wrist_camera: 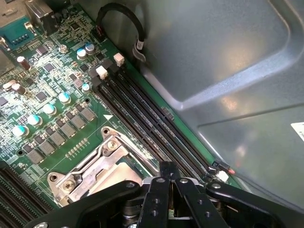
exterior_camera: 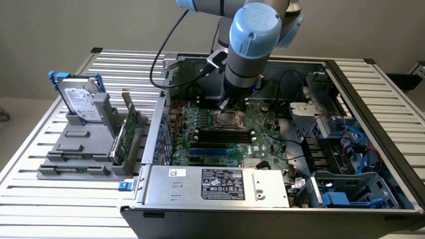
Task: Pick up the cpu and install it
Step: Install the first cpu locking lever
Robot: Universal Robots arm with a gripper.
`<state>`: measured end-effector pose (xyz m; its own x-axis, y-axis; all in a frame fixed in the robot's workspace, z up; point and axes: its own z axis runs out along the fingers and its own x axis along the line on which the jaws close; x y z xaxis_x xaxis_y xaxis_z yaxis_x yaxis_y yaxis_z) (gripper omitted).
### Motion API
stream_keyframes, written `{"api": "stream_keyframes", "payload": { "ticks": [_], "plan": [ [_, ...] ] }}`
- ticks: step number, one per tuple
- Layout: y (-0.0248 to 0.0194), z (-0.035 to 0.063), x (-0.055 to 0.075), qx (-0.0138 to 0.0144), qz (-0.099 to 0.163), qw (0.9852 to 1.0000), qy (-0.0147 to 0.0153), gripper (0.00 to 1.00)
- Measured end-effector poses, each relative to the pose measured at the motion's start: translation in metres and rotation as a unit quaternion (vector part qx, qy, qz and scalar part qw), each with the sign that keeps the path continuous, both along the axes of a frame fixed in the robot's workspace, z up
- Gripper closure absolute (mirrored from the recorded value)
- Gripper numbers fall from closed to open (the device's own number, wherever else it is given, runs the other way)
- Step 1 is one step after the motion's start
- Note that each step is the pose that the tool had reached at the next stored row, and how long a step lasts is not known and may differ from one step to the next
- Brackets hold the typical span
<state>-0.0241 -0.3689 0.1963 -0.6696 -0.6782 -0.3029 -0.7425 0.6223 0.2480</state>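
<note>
**A:** From the outside, where is your claw?

**B:** My arm (exterior_camera: 252,40) reaches down into the open computer case (exterior_camera: 371,149). My claw (exterior_camera: 229,103) hangs just above the square metal socket (exterior_camera: 229,119) on the green board (exterior_camera: 219,149). From there my wrist blocks the fingertips, so I can't judge how they stand.

**A:** What else is in that view?

**B:** A hard drive (exterior_camera: 81,102) stands upright in a grey rack on the slatted table (exterior_camera: 40,199), at the exterior view's left and well apart from the case. The power supply (exterior_camera: 219,184) with its black label sits at the case's near edge.

**A:** And from your wrist?

**B:** My claw (wrist_camera: 170,176) is closed, with the black fingers (wrist_camera: 159,199) meeting at their tips. Nothing is plainly clamped between them. There is a thin yellowish sliver low in the gap, and I can't tell what it is.

**A:** Where is the cpu?

**B:** The cpu (wrist_camera: 124,175) lies flat inside the socket frame (wrist_camera: 90,171) as a pale beige plate. It is right beside my fingertips, and my linkage covers one side of it. I can't tell whether my tips touch it.

**A:** Anything else up close?

**B:** The long black memory slots (wrist_camera: 142,118) run beside the socket. Past them is the grey case wall (wrist_camera: 213,71). A black cable (wrist_camera: 126,14) loops up at the board's far corner.
</note>
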Motion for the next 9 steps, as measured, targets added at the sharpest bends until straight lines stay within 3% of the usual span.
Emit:
{"api": "stream_keyframes", "payload": {
  "ticks": [4,9],
  "plan": [
    [0.0,-0.0003,0.0002,-0.004,0.0,1.0,0.0,0.89],
    [0.0001,-0.0004,0.0002,-0.0049,-0.001,1.0,0.0,0.89]
  ]
}}
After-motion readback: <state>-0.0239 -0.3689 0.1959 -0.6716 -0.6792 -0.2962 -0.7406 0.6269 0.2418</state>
